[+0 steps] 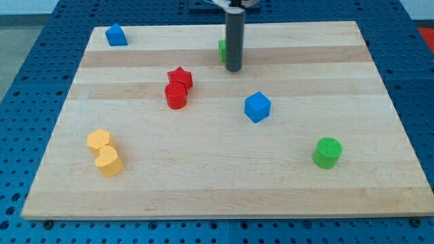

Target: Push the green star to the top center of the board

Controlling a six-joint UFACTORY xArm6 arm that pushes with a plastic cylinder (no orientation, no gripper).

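Observation:
The green star [222, 49] lies near the top centre of the wooden board [217, 183], mostly hidden behind my rod; only a green sliver shows at the rod's left edge. My tip [234, 68] rests on the board just below and to the right of the star, touching or almost touching it.
A blue block [116, 34] sits at the top left. A red star [180, 78] touches a red cylinder [175, 96] left of centre. A blue cube [258, 107] lies below my tip. A green cylinder [327, 152] sits lower right. Two yellow blocks [104, 152] lie lower left.

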